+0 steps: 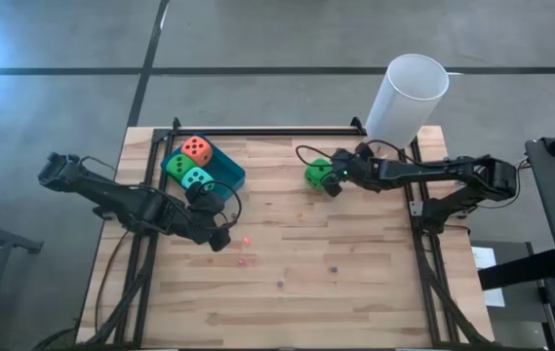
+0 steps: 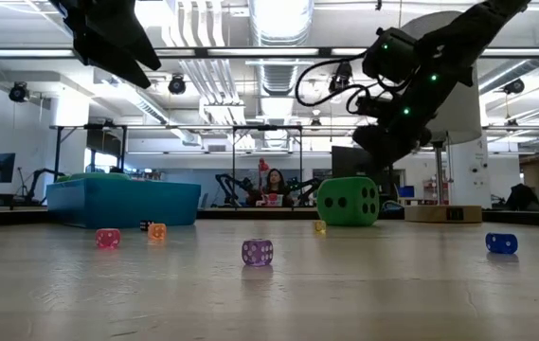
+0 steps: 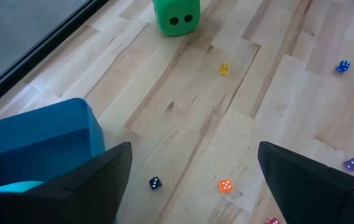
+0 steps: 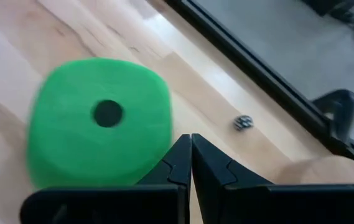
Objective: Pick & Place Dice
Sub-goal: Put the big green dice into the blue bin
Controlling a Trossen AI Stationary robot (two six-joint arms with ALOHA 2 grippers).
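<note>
An orange-red die (image 1: 196,149), a green die (image 1: 175,166) and a teal die (image 1: 197,178) lie in the blue tray (image 1: 230,174) at the far left. A second green die (image 1: 314,174) rests on the table near the far edge, also visible in the low view (image 2: 349,201). My right gripper (image 4: 191,149) is shut and hangs just above and beside this die (image 4: 99,121), on the side toward the table's right. My left gripper (image 3: 192,186) is open above the bare boards, just on the near side of the tray, with nothing between its fingers.
Tiny dice are scattered over the boards: yellow (image 3: 224,69), blue (image 3: 343,66), purple (image 3: 352,164), orange (image 3: 225,185), black (image 3: 155,183). A tall white cylinder (image 1: 409,97) stands at the far right corner. A black frame rail (image 1: 267,131) runs along the far edge.
</note>
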